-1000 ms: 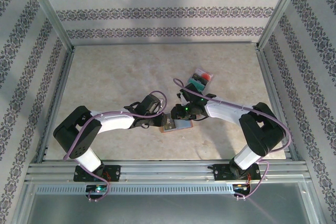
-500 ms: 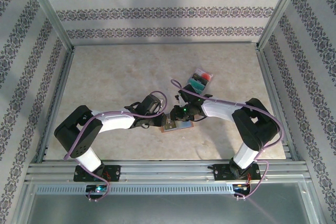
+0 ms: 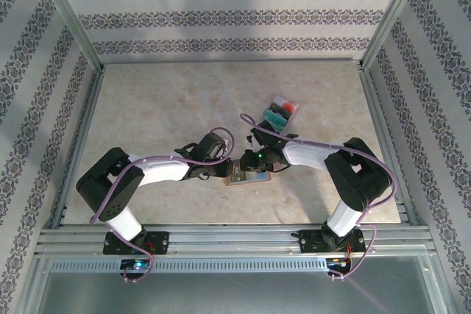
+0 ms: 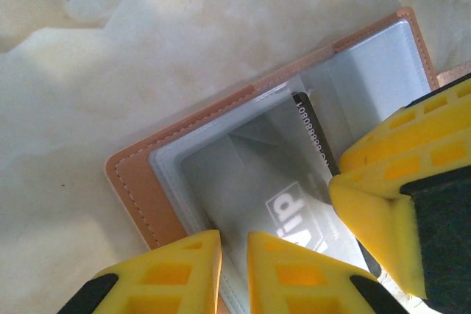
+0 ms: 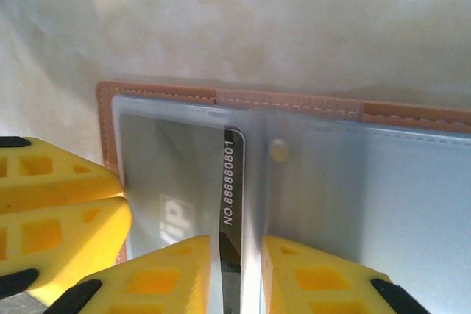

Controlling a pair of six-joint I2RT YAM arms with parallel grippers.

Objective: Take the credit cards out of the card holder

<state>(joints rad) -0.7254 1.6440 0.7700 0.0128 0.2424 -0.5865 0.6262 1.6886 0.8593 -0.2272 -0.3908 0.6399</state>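
Card holder (image 3: 250,178) lies on the counter (image 3: 162,108) seen from above, with freed credit cards (image 3: 281,113) set aside beyond it. Left wrist: my left end effector (image 4: 234,244), nearly shut, steadies its edge. Right wrist: my right end effector (image 5: 237,248), narrowly parted, straddles the grey card (image 5: 232,174) to draw it out. Whether either truly grips, I cannot tell.

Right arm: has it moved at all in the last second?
Yes. Its elbow has swung left, away from the table's right rail, while its pincer stays at the card holder.
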